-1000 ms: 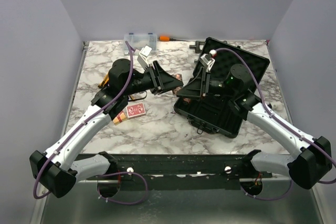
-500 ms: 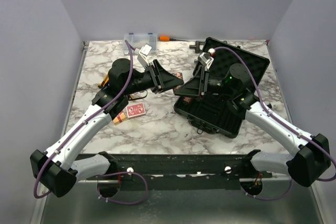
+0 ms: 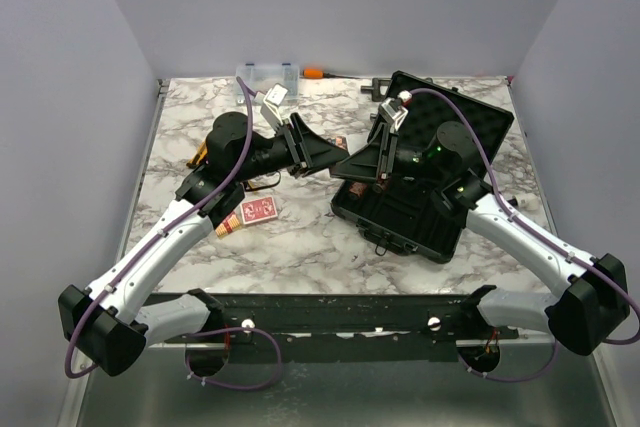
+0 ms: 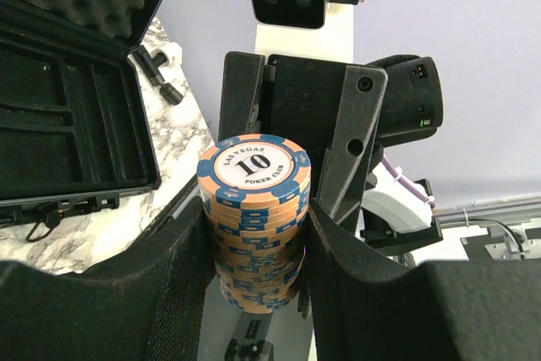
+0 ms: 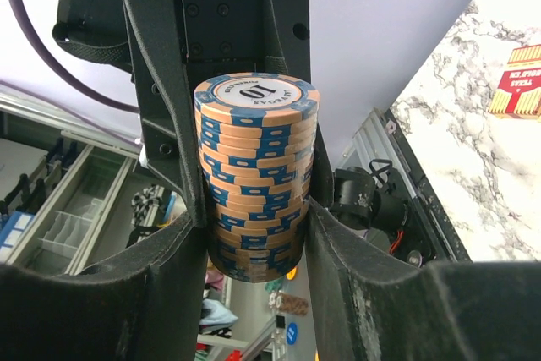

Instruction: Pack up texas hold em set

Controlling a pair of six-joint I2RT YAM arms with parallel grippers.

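One chip roll [image 4: 254, 200], top chip marked 10, is clamped between the pads of the left gripper [image 4: 257, 247]. The same roll is also pinched by the right gripper [image 5: 257, 234], whose fingers [image 4: 351, 150] are seen at 12 o'clock of the roll in the left wrist view. Both pincers are clenched on it, tip to tip, off the table [image 3: 300, 247] and just at 9 o'clock of the black case [image 3: 400, 219].

The case is lying open at 3 o'clock of the table. Its foam-lined lid [image 3: 455, 122] is raised toward 1 o'clock, and moulded compartments are visible in the base.

A red-backed card deck [image 3: 258, 211] is lying flat at 8 o'clock of the grippers, with a red-and-yellow striped card box just beside its 8 o'clock corner. A clear organizer box [image 3: 267, 75] and an orange-handled screwdriver [image 3: 314, 73] are placed at the far edge, around 12 o'clock.
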